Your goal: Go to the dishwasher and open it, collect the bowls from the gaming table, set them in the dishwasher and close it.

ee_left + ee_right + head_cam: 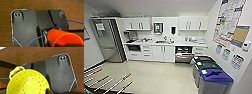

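While the head view takes in a small kitchen, the dishwasher (183, 54) sits under the counter right of the sink (163, 41), its steel door tipped partly open with a dark gap above it. White cabinets (163, 53) flank it, a tall fridge (107, 40) stands at far left, and bins (212, 77) with green and blue lids line the right wall. Rods (109, 82) of the football table cross the lower left corner. At the left wrist an orange bowl (63, 38) lies close to the camera over a brown wood-grain surface (37, 5), crossed by a blue cable (41, 36). At the right wrist a yellow bowl (28, 83) with holes appears. For either claw, I cannot tell the grip.
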Robot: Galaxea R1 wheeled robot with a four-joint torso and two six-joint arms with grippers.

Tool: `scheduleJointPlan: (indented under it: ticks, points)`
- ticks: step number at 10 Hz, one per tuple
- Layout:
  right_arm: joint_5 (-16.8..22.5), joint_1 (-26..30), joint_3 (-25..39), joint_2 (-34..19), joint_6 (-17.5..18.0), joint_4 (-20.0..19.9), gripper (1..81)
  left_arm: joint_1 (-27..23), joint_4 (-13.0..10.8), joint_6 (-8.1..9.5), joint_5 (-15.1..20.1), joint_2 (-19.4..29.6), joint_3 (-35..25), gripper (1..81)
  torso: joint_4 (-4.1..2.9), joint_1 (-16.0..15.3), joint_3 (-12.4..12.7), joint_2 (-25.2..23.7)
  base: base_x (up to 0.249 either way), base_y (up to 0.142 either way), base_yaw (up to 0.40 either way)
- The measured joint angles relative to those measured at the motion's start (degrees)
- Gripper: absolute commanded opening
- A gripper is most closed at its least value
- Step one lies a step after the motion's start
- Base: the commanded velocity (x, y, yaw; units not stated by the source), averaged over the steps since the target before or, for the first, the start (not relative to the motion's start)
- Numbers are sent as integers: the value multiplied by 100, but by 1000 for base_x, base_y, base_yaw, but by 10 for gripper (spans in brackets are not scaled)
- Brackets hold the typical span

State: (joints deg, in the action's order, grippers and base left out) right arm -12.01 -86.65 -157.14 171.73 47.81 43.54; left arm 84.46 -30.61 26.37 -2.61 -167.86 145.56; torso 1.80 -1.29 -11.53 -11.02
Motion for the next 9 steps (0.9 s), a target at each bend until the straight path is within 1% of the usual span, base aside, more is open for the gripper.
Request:
scheduleJointPlan:
  ticks: [9]
  points:
    - [0,-1,0,-1,-18,5,10,2,44,1,-39,41,0,10,0,0,0,0,135,0,0]
